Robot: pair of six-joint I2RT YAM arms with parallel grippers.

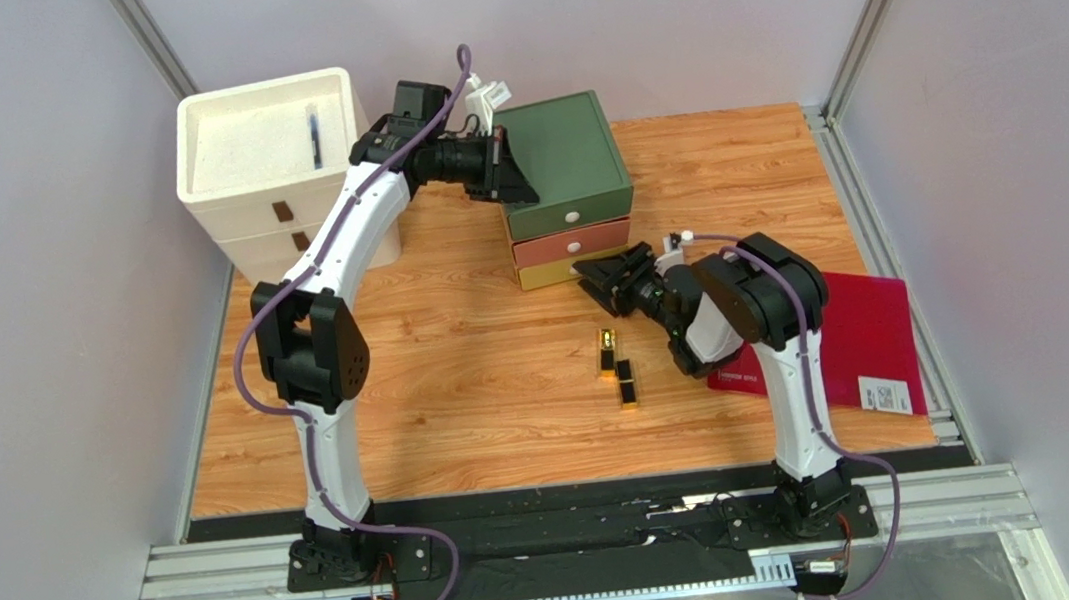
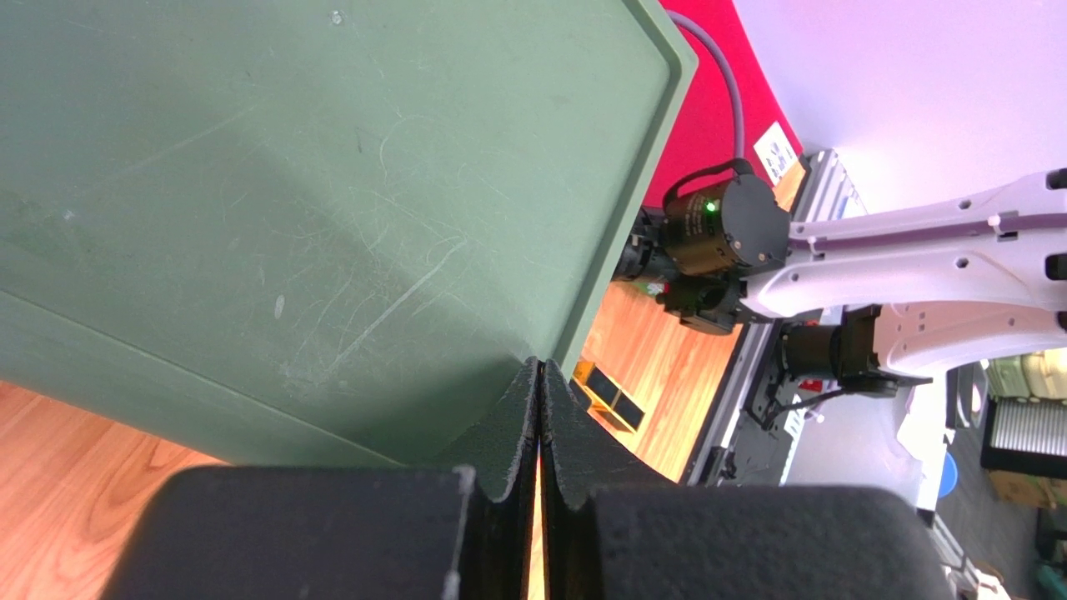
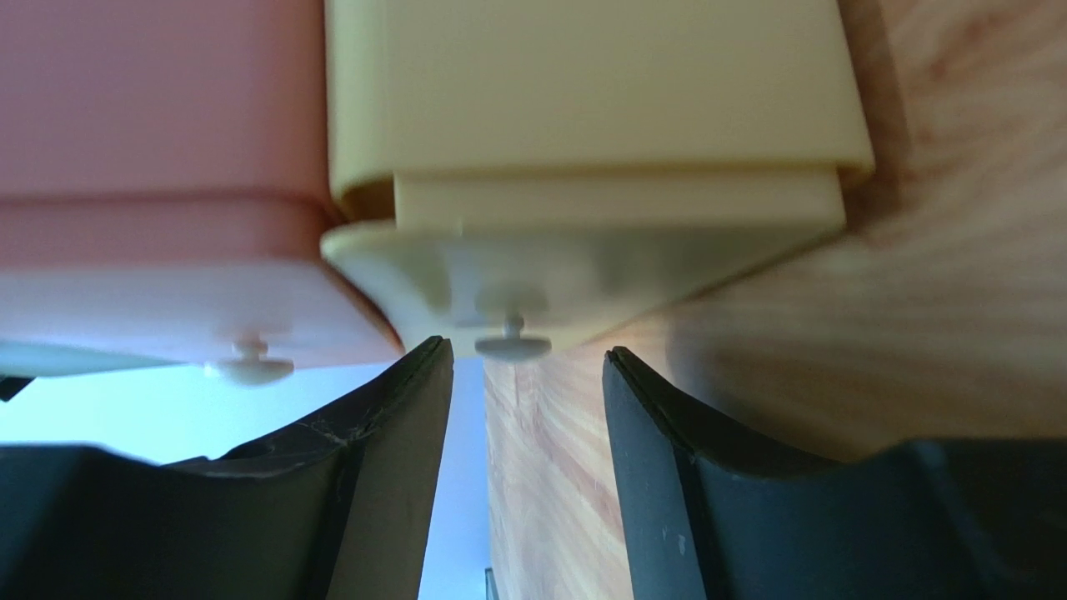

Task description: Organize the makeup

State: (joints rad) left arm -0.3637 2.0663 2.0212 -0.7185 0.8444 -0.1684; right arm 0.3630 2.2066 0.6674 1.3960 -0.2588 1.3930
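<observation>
Centrally, just below the middle of the top frame, find two small black-and-gold cases (image 1: 607, 351) lying close together on the wooden surface (image 1: 445, 386), clear of both arms; glimpse them as well low and right of centre from the left wrist.

Further up, at the upper middle, see the left tool (image 1: 512, 182) with its fingers (image 2: 507, 419) pressed together, nothing between them, tips up against the left edge of the green top drawer (image 1: 567, 161), near its corner.

Right of centre, see the right tool (image 1: 598, 275) spread apart and holding nothing, pointed at the front of the drawer stack; from its own wrist camera, note the dark fingertips (image 3: 413, 400) either side of the small knob (image 3: 514, 344) on the yellow bottom drawer (image 3: 589, 100), apart from it on both sides; to the left of that, note the pink middle drawer (image 3: 150, 188) with a knob of its own.

At the upper left, note a white box stack (image 1: 279, 193); at the right edge, a dark red folder (image 1: 869, 330) lying flat, partly under the right arm.
</observation>
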